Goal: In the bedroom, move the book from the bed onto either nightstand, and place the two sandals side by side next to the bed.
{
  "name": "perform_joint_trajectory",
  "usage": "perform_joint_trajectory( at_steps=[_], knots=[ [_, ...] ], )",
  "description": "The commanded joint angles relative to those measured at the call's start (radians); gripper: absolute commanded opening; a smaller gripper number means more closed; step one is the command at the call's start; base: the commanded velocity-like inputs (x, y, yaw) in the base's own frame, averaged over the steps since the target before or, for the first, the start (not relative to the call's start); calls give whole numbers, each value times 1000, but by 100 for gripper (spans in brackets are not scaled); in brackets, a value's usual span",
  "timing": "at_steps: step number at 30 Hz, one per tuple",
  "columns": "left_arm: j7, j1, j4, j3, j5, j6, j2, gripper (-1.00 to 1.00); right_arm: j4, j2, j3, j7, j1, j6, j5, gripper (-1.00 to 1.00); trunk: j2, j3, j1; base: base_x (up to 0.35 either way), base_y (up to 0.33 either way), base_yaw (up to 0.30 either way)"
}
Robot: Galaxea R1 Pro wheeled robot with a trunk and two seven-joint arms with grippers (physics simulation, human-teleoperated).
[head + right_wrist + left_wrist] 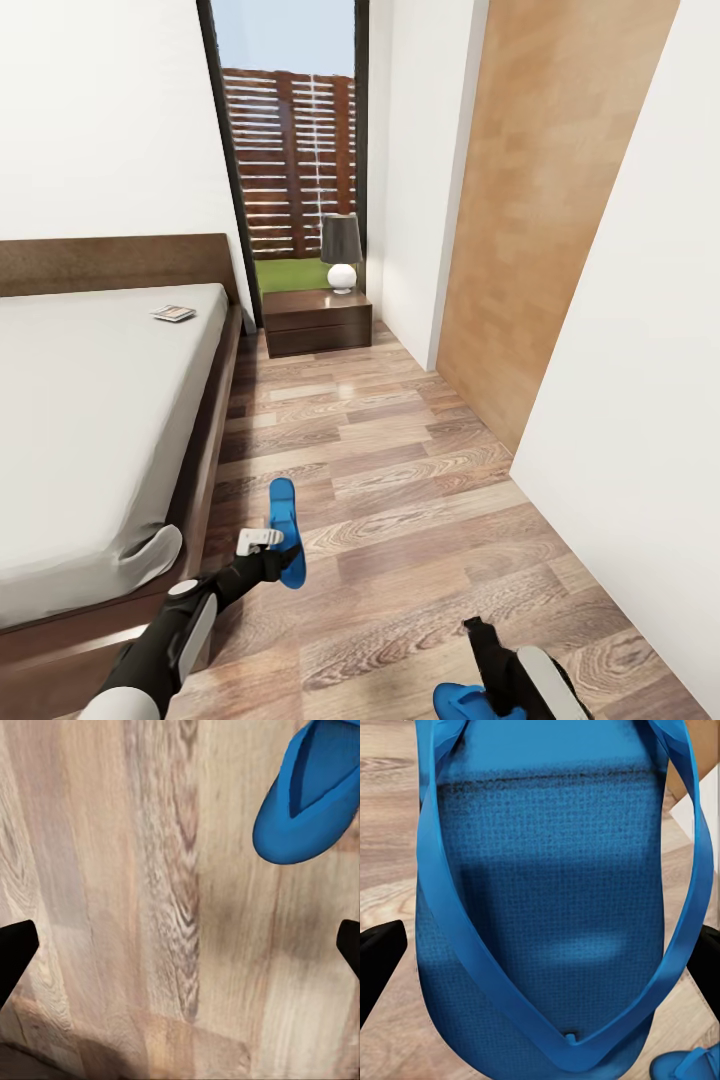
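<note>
Brown wood-plank floor (420, 470) beside the bed (90, 420): left claw (268, 548) grips one bright blue flat sandal (285, 530), long axis running near-to-far; the other sandal (462, 700) lies near the wide-open, empty right claw (180, 945).

The book (173, 313) on the bed (90, 420) is too small for its cover to be read. The bed runs off the head view's left edge. The left arm hides part of the nearer sandal (286, 532), but the jaws grip it. The second sandal (462, 701) is cut by the bottom edge and partly covered by the right arm. In the right wrist view that sandal (311, 795) is cut by the edge.
</note>
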Motion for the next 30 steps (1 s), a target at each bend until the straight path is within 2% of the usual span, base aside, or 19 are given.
perform_joint_trajectory(
  at_steps=[1, 2, 4, 8, 9, 11, 13, 17, 24, 30],
  knots=[
    [-6, 0, -1, 6, 2, 8, -3, -100, -2, -2, -4, -7, 0, 12, -72, 100, 0, -1, 0, 0, 0, 0],
    [-6, 0, -1, 6, 2, 8, -4, -100, -3, -4, -3, -9, 0, 17, -115, 100, 0, -1, 0, 0, 0, 0],
    [-5, 0, -1, 6, 2, 8, -4, -100, -2, -6, -3, -11, 0, 22, -154, 100, 0, -1, 0, 0, 0, 0],
    [-4, 0, 0, 6, 2, 8, -5, -100, -3, -10, -3, -13, 0, 40, -192, 100, 0, -1, 0, 0, 0, 0],
    [-3, 0, -1, 6, 2, 8, -5, -100, -3, -13, -3, -13, 0, 48, -194, 100, 0, -1, 0, 0, 0, 0],
    [-3, 0, -1, 6, 2, 8, -5, -100, -2, -39, -4, -13, 0, 92, -200, 100, 0, -1, 0, 0, 0, 0],
    [-3, 0, -1, 6, 2, 8, -6, -100, -2, -54, -5, -12, 0, 113, -202, 100, 0, -1, 0, 0, 0, 0],
    [-3, 0, -1, 6, 2, 8, -7, -100, -2, -87, -7, -13, 0, 131, -204, 100, 0, -1, 0, 0, 0, 0],
    [-3, 0, -1, 6, 2, 8, -8, -100, -2, -102, -22, -13, 0, 140, -206, 100, 0, -1, 0, 0, 0, 0],
    [-5, 0, -2, 6, 2, 10, -7, -100, -1, -98, -22, -11, 0, 141, -205, 100, -42, -20, 23, 0, 0, 0]
  ],
)
